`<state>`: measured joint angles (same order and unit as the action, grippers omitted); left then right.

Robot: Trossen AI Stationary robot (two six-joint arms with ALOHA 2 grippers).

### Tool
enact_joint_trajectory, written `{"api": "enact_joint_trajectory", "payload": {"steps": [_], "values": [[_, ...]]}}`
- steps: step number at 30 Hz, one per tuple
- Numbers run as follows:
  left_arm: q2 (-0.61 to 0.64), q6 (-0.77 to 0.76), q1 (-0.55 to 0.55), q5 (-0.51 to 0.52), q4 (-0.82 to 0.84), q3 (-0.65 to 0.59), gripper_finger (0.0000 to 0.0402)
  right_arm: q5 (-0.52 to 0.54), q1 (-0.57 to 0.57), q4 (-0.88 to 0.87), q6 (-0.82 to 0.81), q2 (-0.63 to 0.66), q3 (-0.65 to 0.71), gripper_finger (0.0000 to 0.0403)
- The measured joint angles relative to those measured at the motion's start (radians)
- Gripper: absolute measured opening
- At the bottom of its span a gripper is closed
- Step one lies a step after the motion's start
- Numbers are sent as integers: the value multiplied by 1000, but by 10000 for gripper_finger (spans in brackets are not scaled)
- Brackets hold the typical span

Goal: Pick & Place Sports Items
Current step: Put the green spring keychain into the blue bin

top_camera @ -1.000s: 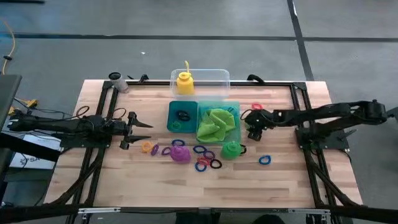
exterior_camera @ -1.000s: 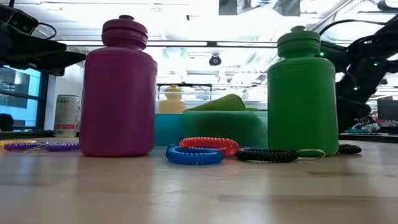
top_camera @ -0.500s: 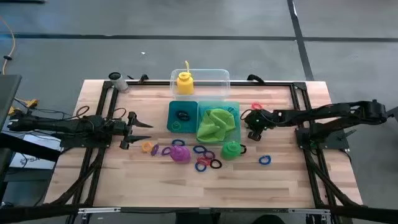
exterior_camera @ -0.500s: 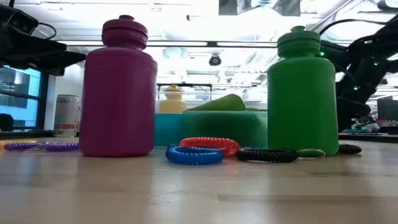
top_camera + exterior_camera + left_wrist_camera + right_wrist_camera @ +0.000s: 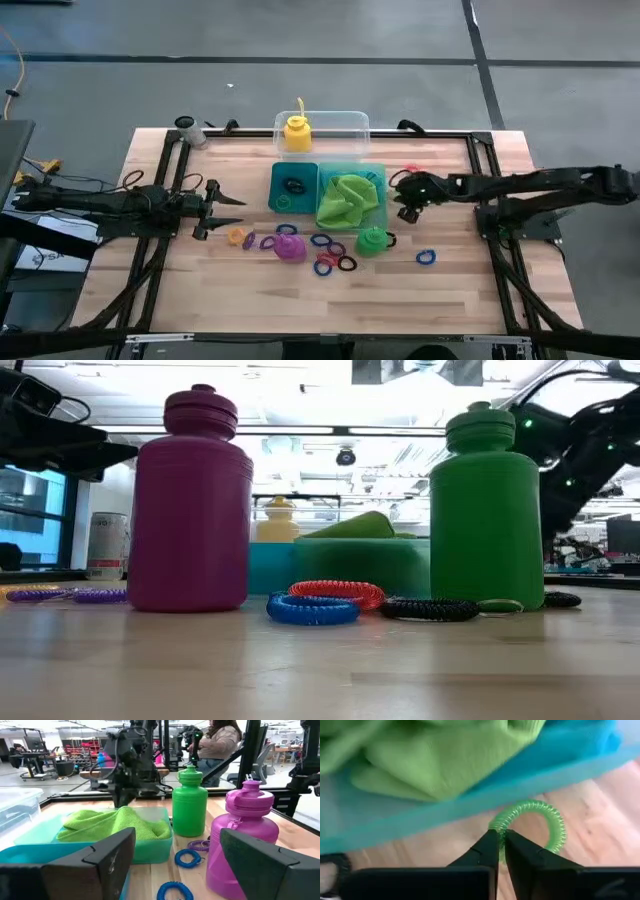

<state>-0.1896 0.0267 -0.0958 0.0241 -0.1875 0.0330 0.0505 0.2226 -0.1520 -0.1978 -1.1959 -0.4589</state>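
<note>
My right gripper (image 5: 400, 192) hovers just off the right side of the teal two-part tray (image 5: 279, 178) and is shut on a small green coil ring (image 5: 540, 820). A lime-green cloth (image 5: 348, 198) lies in the tray's right half, and a black ring (image 5: 293, 185) in its left half. The yellow bottle (image 5: 296, 132) stands in the clear tub (image 5: 350, 125). A purple bottle (image 5: 290, 247) and a green bottle (image 5: 371, 241) stand on the table among loose rings (image 5: 330, 262). My left gripper (image 5: 235, 200) waits open at the left. My right gripper pinches the green ring's near arc (image 5: 501, 826) between its two fingertips (image 5: 490, 845), coming slanting down from the table's right side. The rest of the ring stands out beyond the fingertips, next to the tray's wall. Whether its far side rests on the table, I cannot tell.
A can (image 5: 186, 127) stands at the far left corner. Pink rings (image 5: 413, 171) lie beyond my right gripper, and a blue ring (image 5: 426, 258) lies nearer the front. Orange and purple rings (image 5: 240, 238) lie near my left gripper. A person (image 5: 220, 740) stands beyond the table.
My right gripper has risen a little beside the tray's right side; in the low view its arm stands higher behind the green bottle than before.
</note>
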Motion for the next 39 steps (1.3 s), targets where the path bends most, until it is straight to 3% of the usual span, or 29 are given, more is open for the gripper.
{"api": "enact_joint_trajectory", "payload": {"steps": [9,19,25,29,33,39], "values": [[0,0,0,0,0,0,236,70,0,61,11,173,0,1],[0,0,0,0,0,0,236,8,0,406,81,213,0,1],[0,0,0,0,0,0,236,-77,0,691,87,125,0,0],[0,0,0,0,0,0,236,-174,0,877,29,19,0,0],[0,0,0,0,0,0,236,-204,0,1065,-11,-87,-1,0],[0,0,0,0,0,0,236,-223,0,1109,50,-216,-100,0]]}}
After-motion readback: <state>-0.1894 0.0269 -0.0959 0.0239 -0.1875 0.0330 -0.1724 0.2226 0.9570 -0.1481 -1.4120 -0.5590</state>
